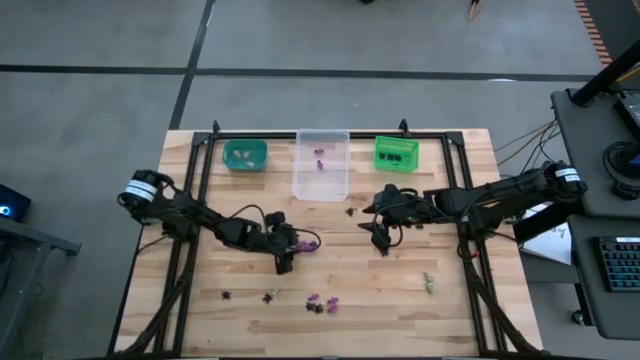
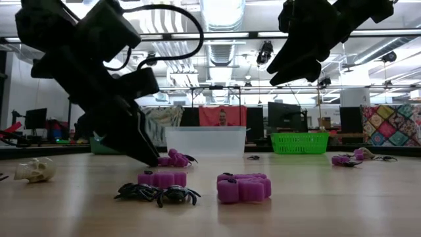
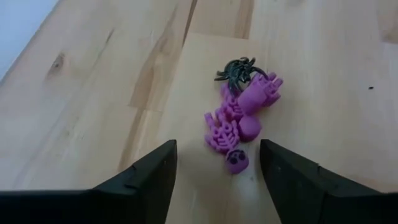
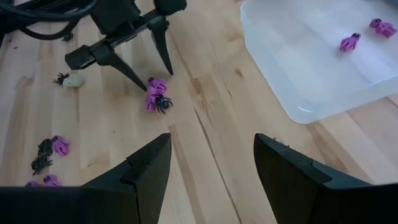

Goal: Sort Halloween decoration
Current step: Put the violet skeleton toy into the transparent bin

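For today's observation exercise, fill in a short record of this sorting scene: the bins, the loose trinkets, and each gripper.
Surface: wooden slatted table
Bins: teal plastic bin, clear plastic bin, green plastic basket, in a row at the far edge
Clear bin contents: purple trinkets
Left gripper: open, low beside a purple and black trinket cluster
Right gripper: open, raised mid-table
Loose trinkets: purple and black group near front edge; beige skull

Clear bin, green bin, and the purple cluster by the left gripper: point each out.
clear bin [image 1: 322, 183], high view, bare floor near its front wall.
green bin [image 2: 299, 143], low view, its mesh front wall.
purple cluster [image 3: 239, 118], left wrist view, middle of the purple pieces ahead of the open fingers.
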{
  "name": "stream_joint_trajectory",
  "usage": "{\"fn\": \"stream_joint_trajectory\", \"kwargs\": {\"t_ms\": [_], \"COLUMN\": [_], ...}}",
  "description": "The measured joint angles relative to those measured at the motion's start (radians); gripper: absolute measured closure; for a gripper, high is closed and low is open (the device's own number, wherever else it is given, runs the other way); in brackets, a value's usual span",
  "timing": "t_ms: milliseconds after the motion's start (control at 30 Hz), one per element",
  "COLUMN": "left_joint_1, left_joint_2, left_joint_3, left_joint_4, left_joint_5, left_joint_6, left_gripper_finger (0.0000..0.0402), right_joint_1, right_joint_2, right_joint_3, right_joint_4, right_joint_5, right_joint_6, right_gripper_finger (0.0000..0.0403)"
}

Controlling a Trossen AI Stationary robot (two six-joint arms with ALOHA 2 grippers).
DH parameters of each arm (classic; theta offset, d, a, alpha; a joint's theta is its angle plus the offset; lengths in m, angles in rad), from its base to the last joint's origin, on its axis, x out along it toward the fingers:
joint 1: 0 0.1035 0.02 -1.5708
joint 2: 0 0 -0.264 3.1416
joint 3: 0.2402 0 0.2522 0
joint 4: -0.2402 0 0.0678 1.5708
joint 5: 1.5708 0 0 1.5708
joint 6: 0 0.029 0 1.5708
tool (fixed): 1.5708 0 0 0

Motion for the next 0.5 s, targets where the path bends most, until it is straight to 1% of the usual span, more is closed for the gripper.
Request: {"fn": "stream_joint_trajectory", "kwargs": {"t_ms": [167, 233, 500], "left_joint_1": [0.0, 0.0, 0.0], "left_joint_2": [-0.001, 0.002, 0.003], "left_joint_3": [-0.004, -0.004, -0.008], "left_joint_4": [-0.001, -0.001, -0.001], "left_joint_5": [-0.017, -0.018, -0.024], "left_joint_6": [-0.005, -0.005, -0.03], "left_gripper_finger": [0.0219, 0.0234, 0.0313], "right_joint_1": [0.0, 0.0, 0.0], "right_joint_2": [0.0, 0.0, 0.0], "right_joint_3": [-0.001, -0.001, -0.001], "right_joint_4": [0.004, 0.005, 0.005], "right_joint_5": [0.002, 0.017, 0.029], "right_joint_6": [-0.001, -0.002, -0.001], "right_gripper_finger": [0.0184, 0.0183, 0.0184]}}
